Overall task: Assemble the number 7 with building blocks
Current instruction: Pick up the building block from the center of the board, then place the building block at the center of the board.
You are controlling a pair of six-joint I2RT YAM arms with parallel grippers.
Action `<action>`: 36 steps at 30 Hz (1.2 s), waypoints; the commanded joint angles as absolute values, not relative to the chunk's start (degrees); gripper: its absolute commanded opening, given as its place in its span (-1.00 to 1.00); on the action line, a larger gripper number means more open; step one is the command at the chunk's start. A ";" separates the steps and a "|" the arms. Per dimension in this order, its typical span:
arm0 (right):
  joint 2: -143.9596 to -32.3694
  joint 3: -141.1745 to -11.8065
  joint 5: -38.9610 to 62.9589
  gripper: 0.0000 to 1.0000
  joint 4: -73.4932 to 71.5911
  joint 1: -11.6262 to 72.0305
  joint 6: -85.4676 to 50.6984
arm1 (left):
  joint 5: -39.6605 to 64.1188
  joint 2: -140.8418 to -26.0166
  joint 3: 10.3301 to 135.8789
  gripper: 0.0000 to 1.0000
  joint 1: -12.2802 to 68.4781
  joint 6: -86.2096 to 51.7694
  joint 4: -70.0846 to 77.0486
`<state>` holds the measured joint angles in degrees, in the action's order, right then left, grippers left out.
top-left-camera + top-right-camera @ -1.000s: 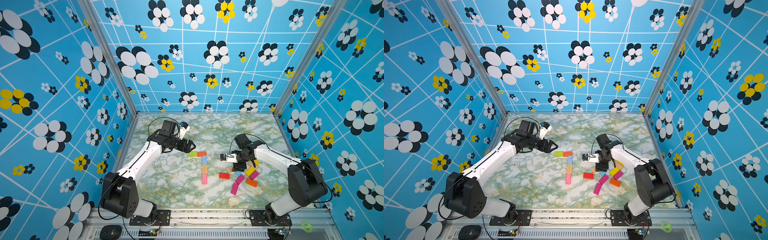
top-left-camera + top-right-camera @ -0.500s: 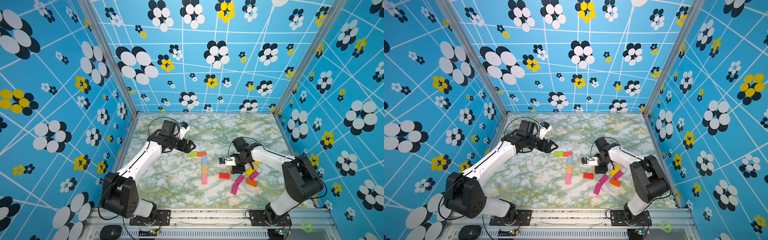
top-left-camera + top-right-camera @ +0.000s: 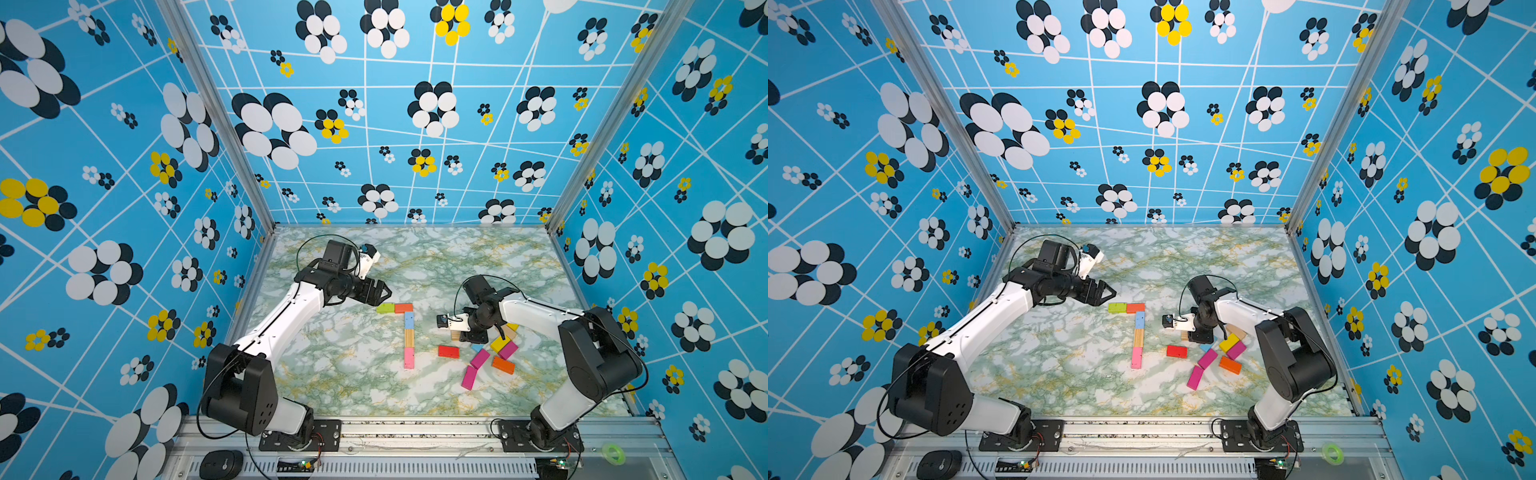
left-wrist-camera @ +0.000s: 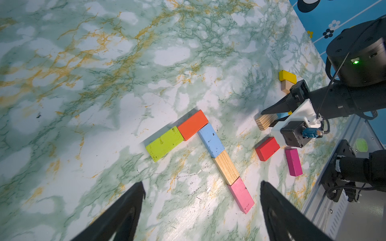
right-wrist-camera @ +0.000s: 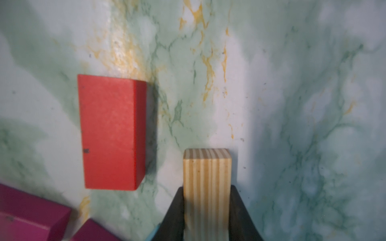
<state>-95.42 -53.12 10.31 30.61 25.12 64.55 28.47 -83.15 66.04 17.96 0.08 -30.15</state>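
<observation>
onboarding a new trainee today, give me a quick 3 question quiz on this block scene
1. True or false: the right tool is shut on a striped wood block.
2. Which block ends the stem of the 7, farthest from its bar? a) pink block b) red block c) yellow block
3. Fill in: the bar is the green block plus the ____ block.

Key: 1 true; 2 a; 3 orange block.
</observation>
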 commanded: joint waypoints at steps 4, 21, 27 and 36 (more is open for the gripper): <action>-94.29 -54.67 8.62 -0.60 31.34 25.93 64.51 | 28.73 -83.69 65.74 0.80 17.51 0.86 -30.51; -109.46 -74.90 10.88 -0.60 36.32 28.42 67.35 | 27.07 -83.87 65.66 0.80 16.90 1.37 -30.85; -112.62 -77.12 12.30 -0.62 35.48 28.72 65.61 | 27.05 -84.36 65.70 0.80 16.62 1.41 -30.85; -114.69 -77.65 12.74 -0.61 33.77 28.85 63.84 | 27.11 -84.94 65.79 0.80 16.70 1.41 -30.95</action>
<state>-113.32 -76.42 11.16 33.63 28.40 65.17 27.35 -84.23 66.04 17.08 0.30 -30.20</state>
